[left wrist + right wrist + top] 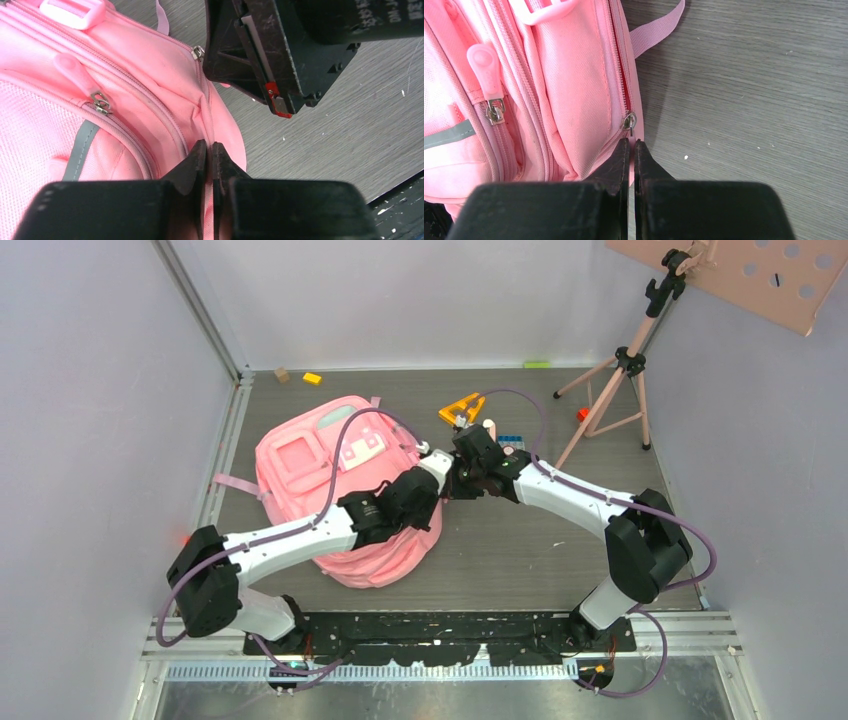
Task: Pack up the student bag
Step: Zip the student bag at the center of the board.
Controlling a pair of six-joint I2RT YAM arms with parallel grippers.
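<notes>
The pink student bag (322,487) lies flat on the dark table, left of centre. My left gripper (210,146) reaches over the bag's right edge and is shut on a fold of pink fabric along the side seam. My right gripper (631,142) is shut on a pink zip pull, just below the metal zip slider (629,121) of the bag's side zip. In the top view both grippers meet at the bag's right edge, left gripper (428,492) and right gripper (455,480) close together. The right gripper's body (280,55) fills the upper part of the left wrist view.
An orange set square (462,407) and a blue item (510,440) lie behind the right gripper. A yellow block (312,378), a wooden block (282,374) and a green piece (537,364) sit by the back wall. A tripod (620,380) stands at the back right.
</notes>
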